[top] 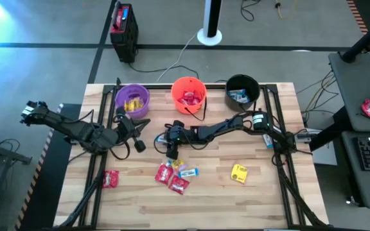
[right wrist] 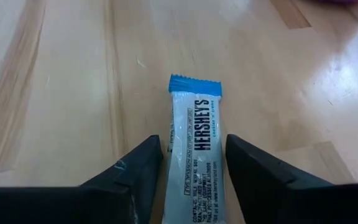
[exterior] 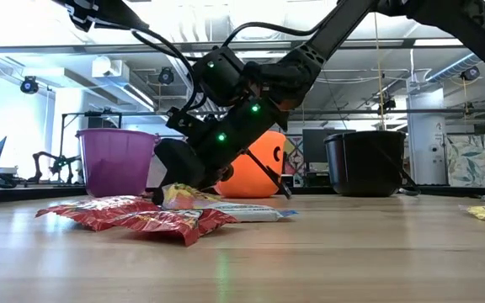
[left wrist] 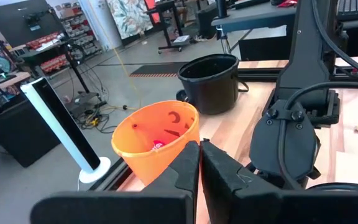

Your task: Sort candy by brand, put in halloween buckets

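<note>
Two open fingers of the right gripper straddle a blue-and-white candy bar at frame centre; left gripper shut, empty.

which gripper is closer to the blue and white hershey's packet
Right. The right gripper is down at the table with open fingers straddling the Hershey's packet; the left gripper waits shut near the purple bucket.

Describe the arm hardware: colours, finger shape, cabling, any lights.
Both arms are black, jointed links with loose black cables along them. The right gripper has two dark wedge-shaped fingers; the left gripper has the same flat, tapered black fingers. In the low view, small green lights glow on the right arm's wrist housing.
</note>
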You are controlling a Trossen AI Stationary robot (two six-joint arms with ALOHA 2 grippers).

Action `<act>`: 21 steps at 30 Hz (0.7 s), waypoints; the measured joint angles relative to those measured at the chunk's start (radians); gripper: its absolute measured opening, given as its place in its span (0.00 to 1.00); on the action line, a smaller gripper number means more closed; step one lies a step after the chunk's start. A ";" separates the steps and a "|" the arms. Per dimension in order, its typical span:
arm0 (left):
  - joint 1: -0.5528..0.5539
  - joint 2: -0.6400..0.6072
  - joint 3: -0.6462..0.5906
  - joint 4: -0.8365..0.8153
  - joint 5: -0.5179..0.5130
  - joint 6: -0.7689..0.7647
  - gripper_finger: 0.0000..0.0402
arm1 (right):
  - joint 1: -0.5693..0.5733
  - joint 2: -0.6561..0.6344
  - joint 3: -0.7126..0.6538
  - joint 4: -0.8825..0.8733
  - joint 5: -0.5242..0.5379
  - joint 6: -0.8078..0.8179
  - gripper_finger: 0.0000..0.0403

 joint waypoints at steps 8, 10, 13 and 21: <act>0.000 0.000 0.000 0.000 0.000 0.000 0.00 | -0.001 0.000 0.000 0.000 -0.003 0.022 0.37; 0.000 0.000 0.000 0.000 0.000 0.000 0.00 | -0.005 0.000 0.000 0.001 -0.027 0.037 0.37; 0.000 0.000 0.000 0.000 0.000 0.000 0.00 | -0.008 0.000 0.000 0.002 -0.054 0.054 0.39; 0.000 0.000 0.000 0.000 0.001 0.000 0.00 | -0.010 0.000 0.000 0.008 -0.055 0.056 0.49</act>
